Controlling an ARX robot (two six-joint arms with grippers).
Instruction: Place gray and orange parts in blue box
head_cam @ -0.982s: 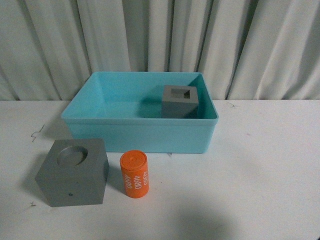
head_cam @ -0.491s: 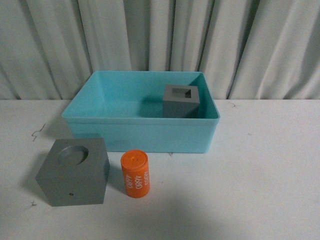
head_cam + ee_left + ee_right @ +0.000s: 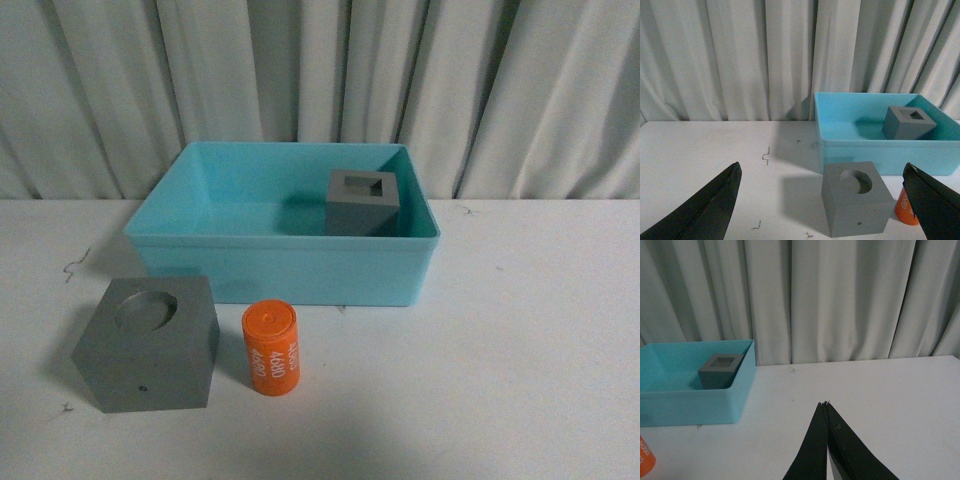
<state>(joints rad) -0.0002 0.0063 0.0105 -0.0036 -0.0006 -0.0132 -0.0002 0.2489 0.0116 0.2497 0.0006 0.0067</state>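
While left claw (image 3: 821, 165) gapes and right claw (image 3: 825, 404) pinches nothing, blue box (image 3: 280, 275) holds one gray cube (image 3: 360, 208).

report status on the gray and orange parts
Left gripper open, right gripper shut, both empty. Square-recess cube in blue box; round-recess cube and orange cylinder on table. Nothing blocking.

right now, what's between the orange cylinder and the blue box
Nothing but a bare strip of table lies between the orange cylinder and the blue box. The front view shows this.
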